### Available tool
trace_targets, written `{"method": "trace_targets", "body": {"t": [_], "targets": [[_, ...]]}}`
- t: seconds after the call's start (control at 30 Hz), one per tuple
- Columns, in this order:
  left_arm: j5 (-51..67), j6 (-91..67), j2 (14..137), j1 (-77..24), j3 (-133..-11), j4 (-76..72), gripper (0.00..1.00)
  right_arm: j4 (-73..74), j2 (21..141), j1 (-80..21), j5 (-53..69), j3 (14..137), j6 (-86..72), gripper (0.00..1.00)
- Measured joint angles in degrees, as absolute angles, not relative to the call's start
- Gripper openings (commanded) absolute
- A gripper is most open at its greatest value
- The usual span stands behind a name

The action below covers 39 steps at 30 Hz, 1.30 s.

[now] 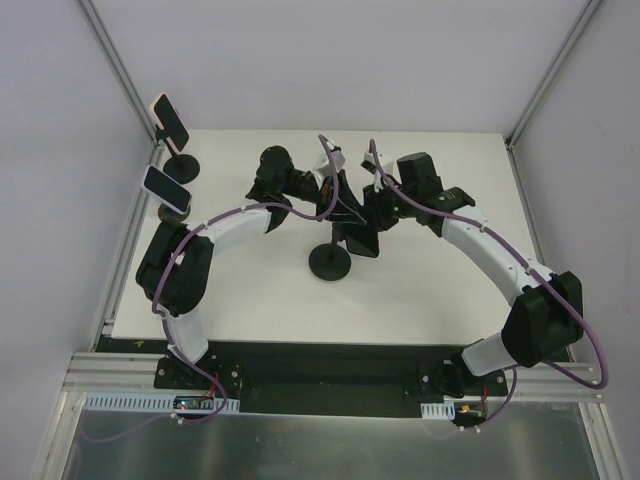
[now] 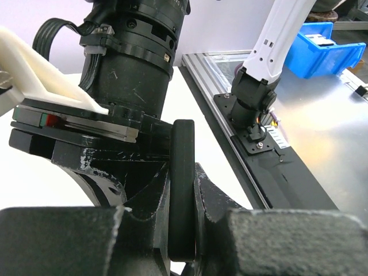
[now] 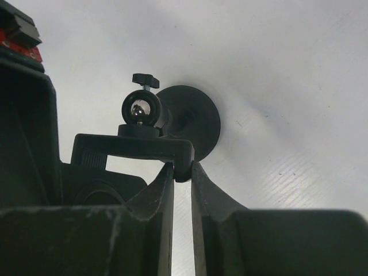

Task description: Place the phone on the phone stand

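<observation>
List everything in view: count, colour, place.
mounted phones: 2, pale cases, dark screens, far-left table edge.
side stands: 2, one black, one with a brown base, under those phones.
centre stand: 1, black, round base mid-table.
black slab: 1, edge-on, held above mid-table; phone or plate, cannot tell.
table: 1, white.
blue bin: 1, on metal surface beyond the arm bases.
left gripper: 1, black, shut on black slab.
right gripper: 1, black, shut on centre stand's bracket.

Light: bright, even, from overhead; white bench (image 1: 420,290) nearly washed out.
Shadows: soft, faint, diffuse on the bench.
Glare: small highlight on the chrome ball (image 3: 138,110); sheen on metal plate (image 2: 322,132) at 3 o'clock, left wrist view.
Focus: near fingers (image 3: 155,198) soft, grainy at 6 o'clock.
</observation>
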<state>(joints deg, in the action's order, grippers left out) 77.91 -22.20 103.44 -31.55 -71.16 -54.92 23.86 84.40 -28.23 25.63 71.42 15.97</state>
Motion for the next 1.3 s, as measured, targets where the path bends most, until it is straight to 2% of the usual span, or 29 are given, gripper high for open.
{"method": "trace_targets", "body": {"t": [0.37, 0.67, 0.77, 0.93, 1.03, 1.17, 1.3], "targets": [[83.13, -22.81, 106.78, -31.48, -75.42, -54.39, 0.00, 24.03, 85.60, -28.08, 30.06, 72.01, 19.81, 0.01], [83.26, -23.99, 107.02, -29.10, -74.02, -54.92, 0.00, 23.49, 85.62, -28.27, 29.67, 71.96, 20.32, 0.01], [80.86, -19.86, 104.57, -27.64, -71.96, -48.75, 0.00, 21.65, 85.43, -28.88, 28.40, 71.40, 19.31, 0.01], [66.39, -5.26, 95.22, -28.01, -68.45, -26.52, 0.00, 18.39, 83.90, -29.95, 22.85, 69.38, 15.57, 0.00], [49.25, -0.69, 88.77, -30.83, -64.69, -18.44, 0.00, 15.77, 81.95, -32.05, 15.44, 67.02, 12.32, 0.00], [27.40, 4.08, 83.40, -38.30, -62.33, -13.26, 0.00, 14.98, 79.31, -37.93, -3.01, 64.64, 3.42, 0.00], [12.86, 6.74, 80.77, -44.03, -58.46, -14.96, 0.00, 14.11, 77.67, -44.05, -18.59, 62.24, -5.34, 0.00]]}}
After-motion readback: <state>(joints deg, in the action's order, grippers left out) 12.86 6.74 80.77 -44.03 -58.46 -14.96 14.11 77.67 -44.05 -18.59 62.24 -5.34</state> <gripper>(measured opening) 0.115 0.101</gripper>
